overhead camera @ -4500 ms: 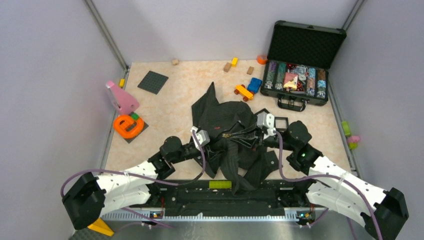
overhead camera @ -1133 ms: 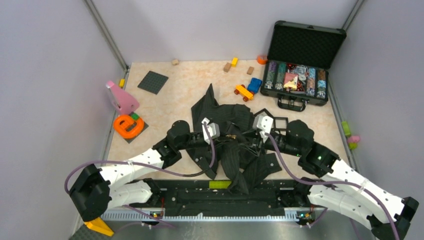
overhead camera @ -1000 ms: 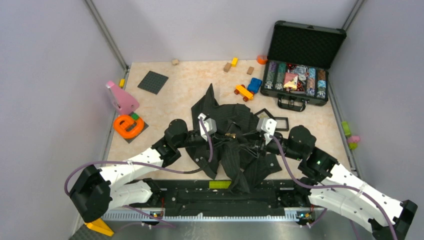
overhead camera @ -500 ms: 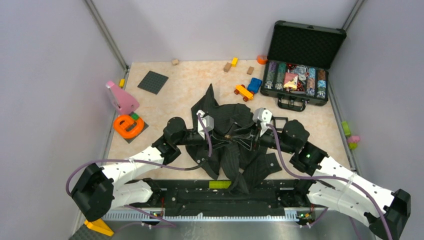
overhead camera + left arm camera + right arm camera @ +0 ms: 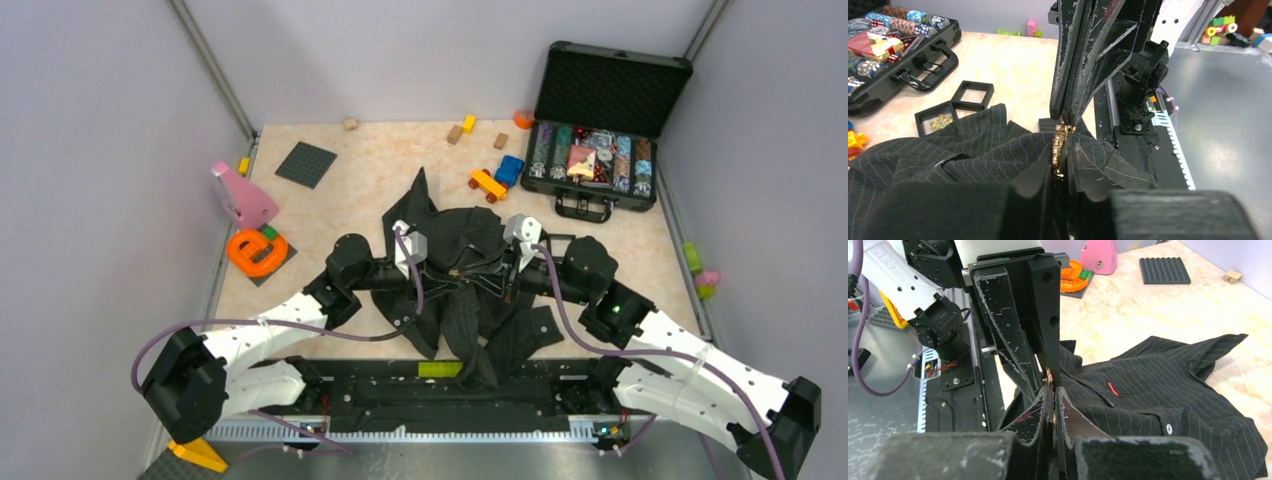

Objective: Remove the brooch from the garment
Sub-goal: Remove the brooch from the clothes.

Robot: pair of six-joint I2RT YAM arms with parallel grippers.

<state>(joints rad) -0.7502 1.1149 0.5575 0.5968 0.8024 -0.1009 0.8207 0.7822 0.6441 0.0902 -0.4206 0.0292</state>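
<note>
The garment, a dark pinstriped shirt, lies crumpled mid-table. The brooch is a small gold piece held between the gripper tips above it, and shows as a glint in the top view. My left gripper is just opening above the shirt, with the brooch right at its fingertips. My right gripper meets it tip to tip from the opposite side, its jaws shut on the brooch's far end. From above, the left gripper and right gripper face each other over the shirt.
An open case of poker chips stands at the back right. Two black square boxes lie just beyond the shirt. Toy blocks, a dark baseplate, a pink piece and an orange ring are scattered around.
My right gripper has slid left toward the left gripper and closed its jaws at the brooch. The left gripper has risen a little and turned above the shirt.
</note>
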